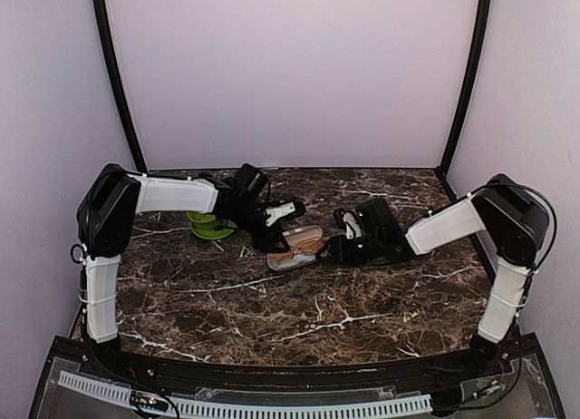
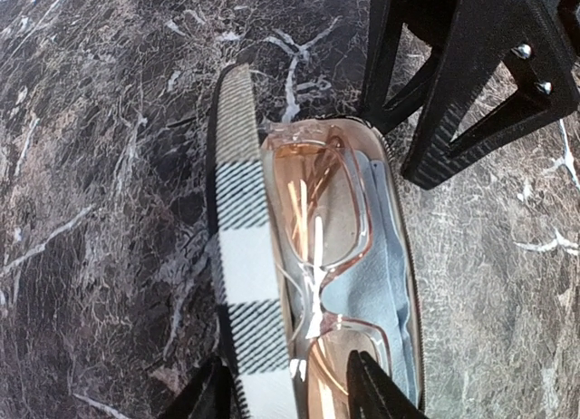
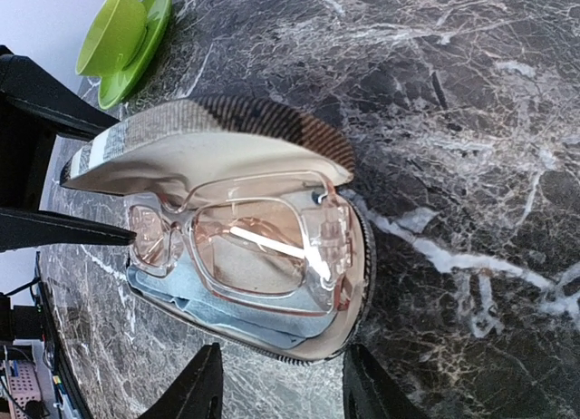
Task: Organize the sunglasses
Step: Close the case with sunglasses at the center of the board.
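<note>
An open glasses case lies mid-table, its black-and-white checked lid raised. Clear pink-tinted sunglasses rest folded inside on a blue cloth. My left gripper is open; its fingers stand on either side of the lid's edge, one over a lens. In the right wrist view the sunglasses fill the case. My right gripper is open just in front of the case's near end, with nothing between its fingers. From above, the left gripper and right gripper flank the case.
A green cup on a green saucer stands behind the left gripper, also seen at the top left of the right wrist view as the green cup. The dark marble table has purple walls round it.
</note>
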`<action>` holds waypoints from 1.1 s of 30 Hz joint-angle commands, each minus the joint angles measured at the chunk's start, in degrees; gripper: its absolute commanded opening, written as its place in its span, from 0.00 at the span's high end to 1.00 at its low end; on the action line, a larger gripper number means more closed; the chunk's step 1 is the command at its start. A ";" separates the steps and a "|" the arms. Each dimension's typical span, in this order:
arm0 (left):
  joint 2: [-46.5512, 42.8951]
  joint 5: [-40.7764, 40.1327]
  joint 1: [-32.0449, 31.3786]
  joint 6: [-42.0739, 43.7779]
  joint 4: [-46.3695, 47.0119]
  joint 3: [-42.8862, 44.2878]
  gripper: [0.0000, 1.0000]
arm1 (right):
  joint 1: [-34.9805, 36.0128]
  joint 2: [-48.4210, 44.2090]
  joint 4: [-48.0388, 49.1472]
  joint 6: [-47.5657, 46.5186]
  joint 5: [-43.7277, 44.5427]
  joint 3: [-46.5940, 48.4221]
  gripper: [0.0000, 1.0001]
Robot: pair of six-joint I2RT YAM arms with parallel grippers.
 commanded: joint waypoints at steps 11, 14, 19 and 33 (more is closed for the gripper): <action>-4.43 -0.47 -0.93 -0.28 1.40 -1.36 0.55 | -2.10 1.41 4.40 5.46 -0.62 -1.48 0.65; -4.56 -0.60 -1.12 -0.42 1.78 -1.65 0.54 | -2.22 2.13 4.16 5.88 -0.53 -0.98 0.68; -5.09 -1.96 -1.38 -2.19 3.86 -2.50 0.55 | -2.21 2.63 3.84 5.90 0.08 -0.67 0.71; -6.89 -6.32 -2.64 -7.20 11.94 -6.31 0.54 | -2.39 3.05 3.95 6.14 0.01 -0.22 0.73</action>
